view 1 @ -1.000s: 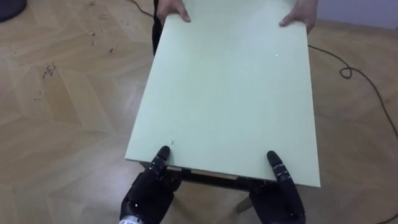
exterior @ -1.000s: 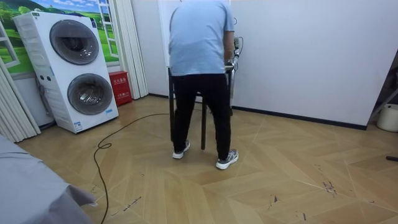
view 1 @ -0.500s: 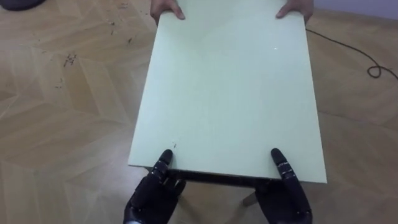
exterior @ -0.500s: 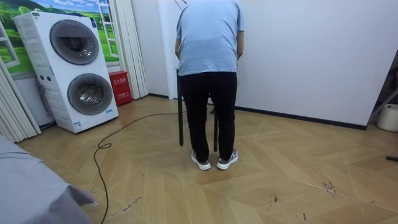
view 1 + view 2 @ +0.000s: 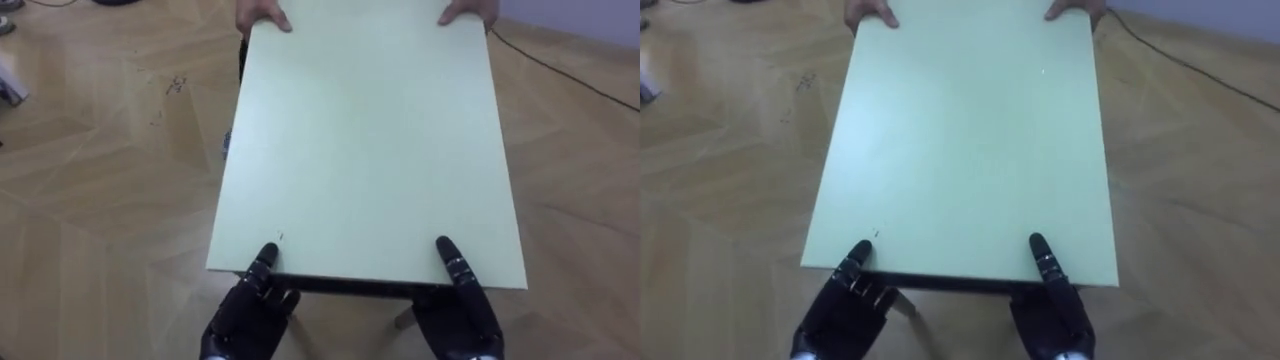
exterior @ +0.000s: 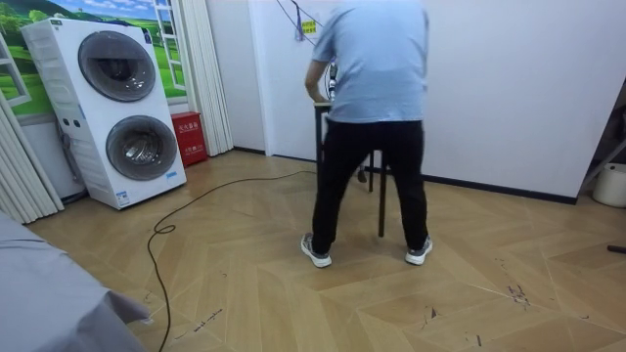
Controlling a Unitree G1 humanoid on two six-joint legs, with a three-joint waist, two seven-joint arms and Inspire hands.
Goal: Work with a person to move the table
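While the robot stands at the near short end of a table [image 5: 365, 140] with a pale green top, its left hand [image 5: 245, 315] and right hand [image 5: 462, 315] each grip that near edge: the thumb lies flat on the top surface close to a corner, and the rest of the hand reaches underneath, so the edge is pinched between them. A dark frame [image 5: 350, 287] runs under the top between the two hands. At the far short end a person holds the table too, with one hand [image 5: 262, 14] on the far corner at the robot's left and the other hand [image 5: 466, 11] on the far corner at the robot's right, fingers resting on the top. The table stretches lengthwise between the two of them over a wooden floor [image 5: 100, 200] laid in a herringbone pattern, and a dark cable [image 5: 560, 70] runs across the boards beyond the far right corner. In the room view the person [image 6: 375, 117] stands with their back to the camera, legs apart, in front of a white wall [image 6: 509, 88], and dark table legs [image 6: 380, 200] show between and beside their legs. Two stacked washing machines [image 6: 117, 108] stand at the room view's left, with a small red box [image 6: 189, 137] near them by the curtain [image 6: 201, 68].
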